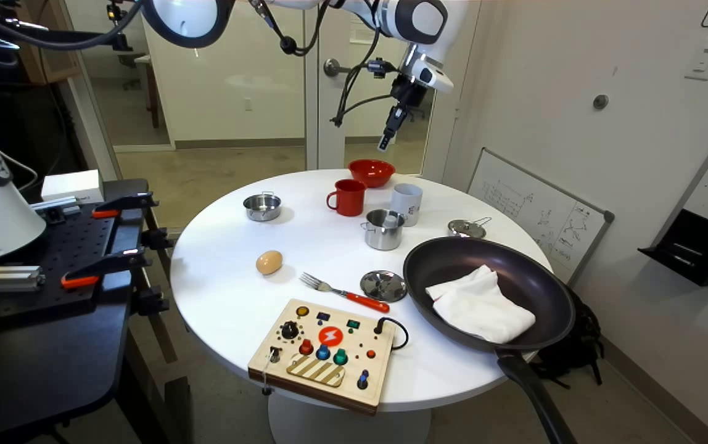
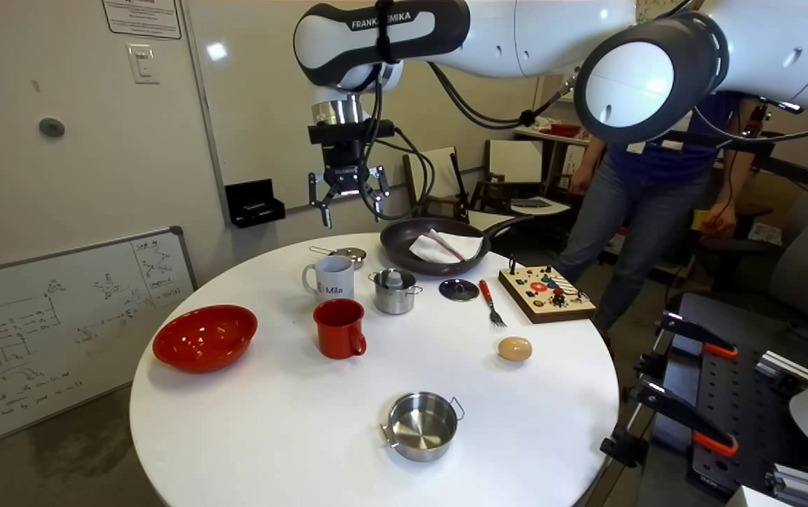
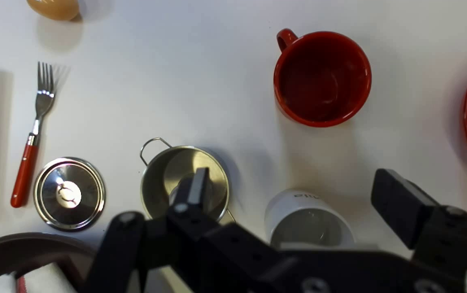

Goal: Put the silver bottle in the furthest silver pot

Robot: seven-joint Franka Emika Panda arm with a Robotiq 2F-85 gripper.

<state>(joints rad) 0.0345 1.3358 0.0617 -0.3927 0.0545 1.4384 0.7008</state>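
Note:
The silver bottle stands inside the deeper silver pot, its top showing above the rim in both exterior views. In an exterior view, the bottle and pot are beside the white mug. In the wrist view, a finger partly hides the bottle in the pot. A shallower silver pot, empty, stands apart; it also shows in an exterior view. My gripper is open and empty, high above the table, over the white mug in the wrist view.
A white mug, red mug and red bowl stand near the deeper pot. A large pan with a cloth, a round lid, a fork, an egg and a button box are also on the table.

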